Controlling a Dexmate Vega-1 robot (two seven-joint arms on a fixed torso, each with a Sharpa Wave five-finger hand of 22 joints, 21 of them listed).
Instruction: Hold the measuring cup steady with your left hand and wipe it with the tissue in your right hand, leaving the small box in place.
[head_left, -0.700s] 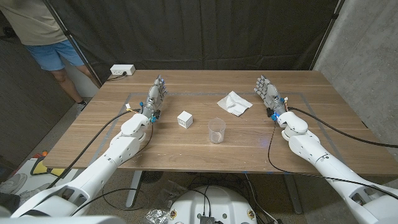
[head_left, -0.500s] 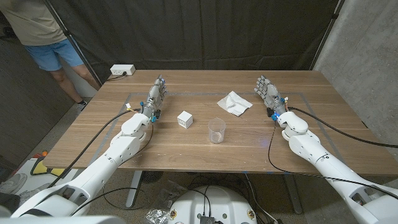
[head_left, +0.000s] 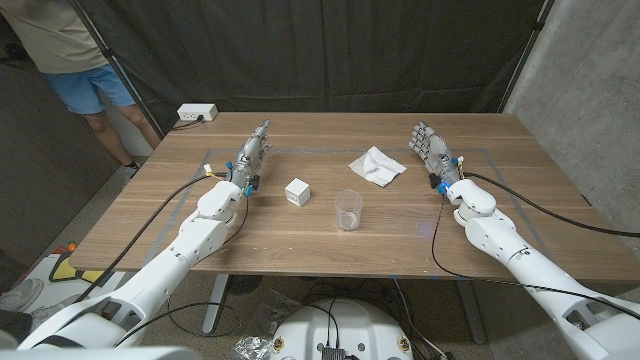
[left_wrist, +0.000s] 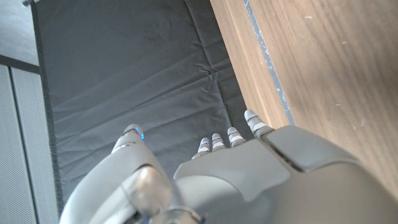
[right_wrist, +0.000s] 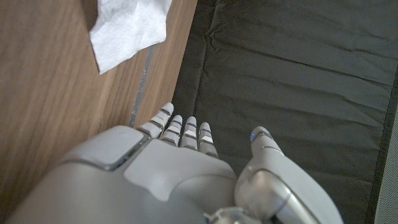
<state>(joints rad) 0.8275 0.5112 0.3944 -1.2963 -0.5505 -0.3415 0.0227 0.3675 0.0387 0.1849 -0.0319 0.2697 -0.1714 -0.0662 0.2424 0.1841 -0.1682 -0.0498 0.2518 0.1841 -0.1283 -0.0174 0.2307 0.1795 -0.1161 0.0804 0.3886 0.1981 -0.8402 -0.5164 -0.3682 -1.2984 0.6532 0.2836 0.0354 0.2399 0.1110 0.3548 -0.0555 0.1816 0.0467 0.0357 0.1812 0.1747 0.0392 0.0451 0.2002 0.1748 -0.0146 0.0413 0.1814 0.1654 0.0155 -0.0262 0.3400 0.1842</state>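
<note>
- Two hands up at far half of table, both holding nothing: left hand (head_left: 254, 152) at left side, fingers extended and close together, pointing toward far edge; right hand (head_left: 431, 148) at right side, fingers spread, palm facing the middle.
- Left wrist view: left hand's fingertips (left_wrist: 251, 118) reaching toward dark curtain (left_wrist: 124, 74), nothing between them.
- Right wrist view: right hand's fingers (right_wrist: 186, 132) straight, apart, empty; tissue (right_wrist: 127, 28) ahead on the wood, not touched.
- Measuring cup (head_left: 347, 209) clear, upright, near table centre, between both arms, apart from either hand.
- Small box (head_left: 297, 191) white, just left of cup, slightly farther back, not touching it.
- Tissue crumpled flat beyond cup, nearer right hand.
- White power strip (head_left: 197, 113) at far left corner.
- Person (head_left: 75, 60) standing beyond left corner, off table (head_left: 300, 245).
- Open wood along near edge and right side.
</note>
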